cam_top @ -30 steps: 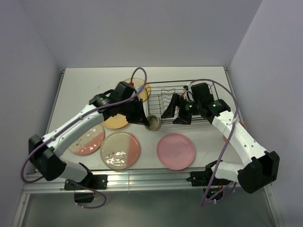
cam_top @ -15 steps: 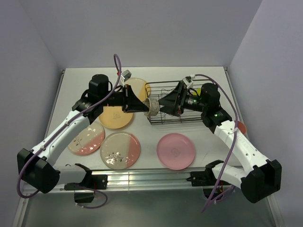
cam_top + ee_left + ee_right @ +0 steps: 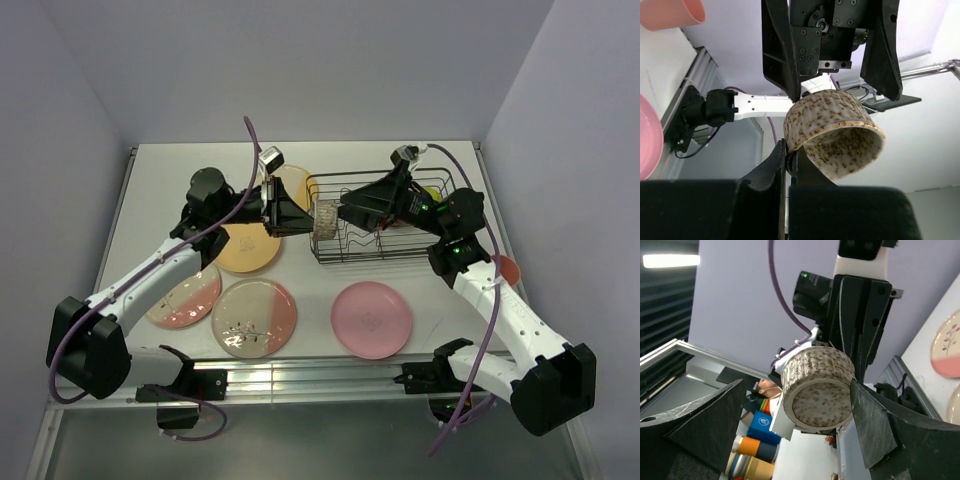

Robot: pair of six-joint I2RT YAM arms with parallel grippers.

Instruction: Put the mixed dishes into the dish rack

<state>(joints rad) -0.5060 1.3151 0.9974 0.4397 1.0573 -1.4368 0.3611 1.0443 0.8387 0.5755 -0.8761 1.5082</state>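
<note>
My left gripper (image 3: 308, 221) is shut on the rim of a small speckled cup (image 3: 326, 217) and holds it on its side in the air, over the left end of the dark wire dish rack (image 3: 400, 250). In the left wrist view the jaws (image 3: 788, 157) pinch the cup's wall (image 3: 835, 135). Facing it from the right, my right gripper (image 3: 347, 209) is open, with one finger on each side of the cup's base (image 3: 817, 402); the right finger (image 3: 875, 425) is close to it. A yellow-orange plate (image 3: 245, 250), two cream-and-pink plates (image 3: 183, 297) (image 3: 255, 318) and a pink plate (image 3: 372, 320) lie on the table.
A lime-yellow bowl (image 3: 430, 193) shows at the rack's far right corner. An orange-red dish (image 3: 508, 268) sits on the table right of the rack, partly hidden by my right arm. A salmon-pink tumbler (image 3: 670, 12) appears in the left wrist view. Walls close in the table on three sides.
My left arm has lifted the cup off the table and turned it sideways toward the rack. My right gripper has risen out of the rack and come around the cup's base.
</note>
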